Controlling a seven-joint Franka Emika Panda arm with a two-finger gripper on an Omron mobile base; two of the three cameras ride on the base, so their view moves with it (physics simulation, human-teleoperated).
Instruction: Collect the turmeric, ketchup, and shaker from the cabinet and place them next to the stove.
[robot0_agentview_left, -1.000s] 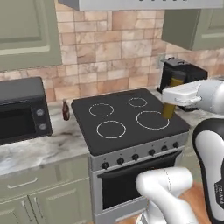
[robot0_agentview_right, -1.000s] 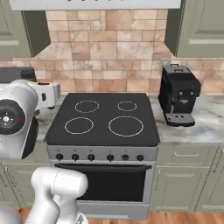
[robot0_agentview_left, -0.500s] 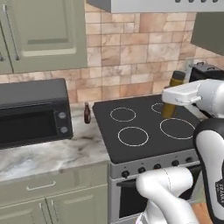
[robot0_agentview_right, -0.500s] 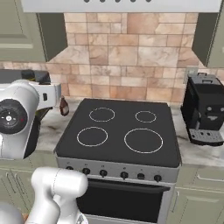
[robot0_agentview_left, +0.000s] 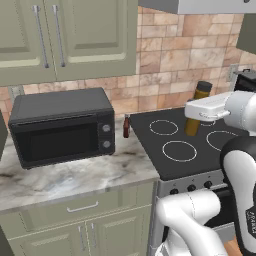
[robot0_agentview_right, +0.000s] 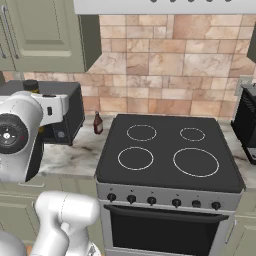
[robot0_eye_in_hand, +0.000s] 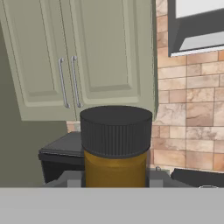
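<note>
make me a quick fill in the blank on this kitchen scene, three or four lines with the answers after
1. The tall slim amber-yellow jar held in the end effector has a ____ lid.
2. The small dark red ketchup bottle stands on the marble counter between the flat black glass cooktop and the black ____.
3. The doors of the sage-green wall cabinet above the counter are ____.
4. The cooktop shows ____ white ring burner outlines.

Missing words: dark; microwave; closed; four
</note>
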